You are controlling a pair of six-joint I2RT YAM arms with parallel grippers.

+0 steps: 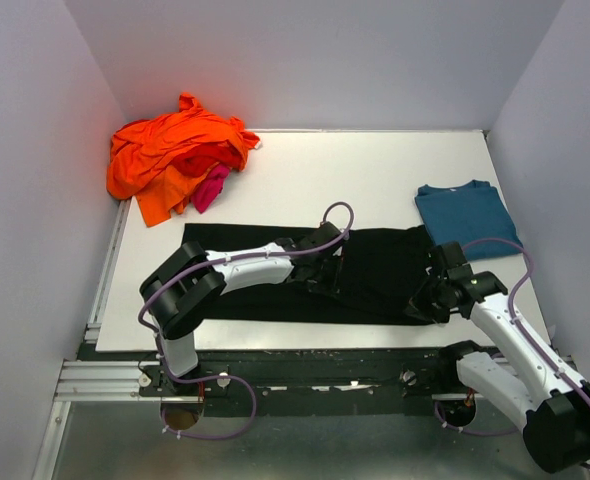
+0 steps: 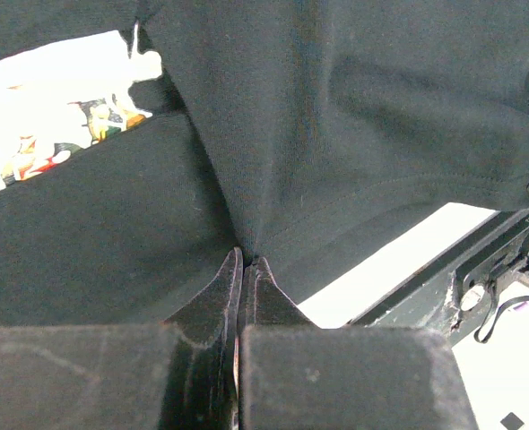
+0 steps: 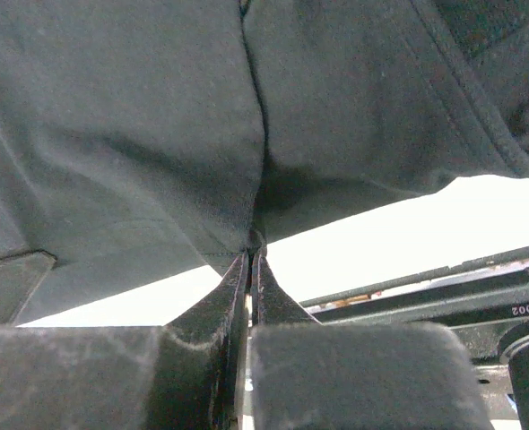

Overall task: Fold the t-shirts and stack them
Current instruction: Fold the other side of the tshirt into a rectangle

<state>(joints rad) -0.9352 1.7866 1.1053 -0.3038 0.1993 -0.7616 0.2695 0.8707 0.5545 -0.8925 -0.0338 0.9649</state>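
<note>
A black t-shirt (image 1: 375, 265) lies spread across the middle of the white table (image 1: 325, 170). My left gripper (image 1: 327, 270) is over its middle, near the front hem. In the left wrist view that gripper (image 2: 248, 260) is shut on a pinch of the black cloth (image 2: 336, 134). My right gripper (image 1: 422, 300) is at the shirt's front right corner. The right wrist view shows it (image 3: 255, 251) shut on the cloth's edge (image 3: 157, 134), which is lifted off the table. A folded teal-blue t-shirt (image 1: 465, 215) lies at the right. Orange t-shirts (image 1: 175, 150) and a magenta one (image 1: 213, 185) are heaped at the back left.
Grey walls close in the table on the left, back and right. A metal rail (image 1: 305, 365) carrying both arm bases runs along the near edge. The left arm's purple cable (image 1: 337, 212) loops above the black shirt.
</note>
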